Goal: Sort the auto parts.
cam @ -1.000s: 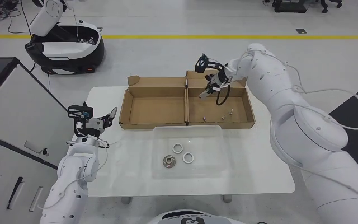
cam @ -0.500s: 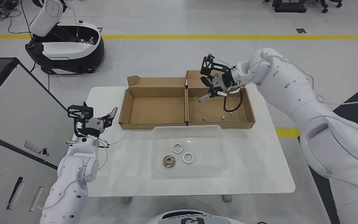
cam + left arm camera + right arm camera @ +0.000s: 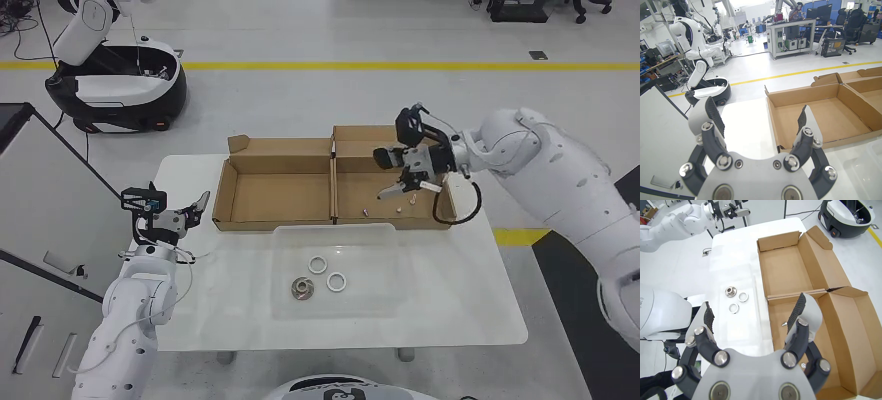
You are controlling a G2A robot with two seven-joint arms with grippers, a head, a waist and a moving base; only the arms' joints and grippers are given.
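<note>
Over right carton [image 3: 360, 190], right claw [image 3: 396, 190] gapes.

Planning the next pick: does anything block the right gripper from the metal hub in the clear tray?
Nothing visible. The right gripper hangs open over the cardboard box; only its near wall lies toward the metal hub.

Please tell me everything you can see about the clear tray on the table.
The clear tray looks like thin transparent plastic, rectangular, with low walls and rounded corners. It lies flat and open on the white table, on the robot's side of the two cardboard boxes. Its far rim is close to their front walls; whether they touch cannot be told. Inside it, grouped together, lie two pale rings and a metal flanged hub.
</note>
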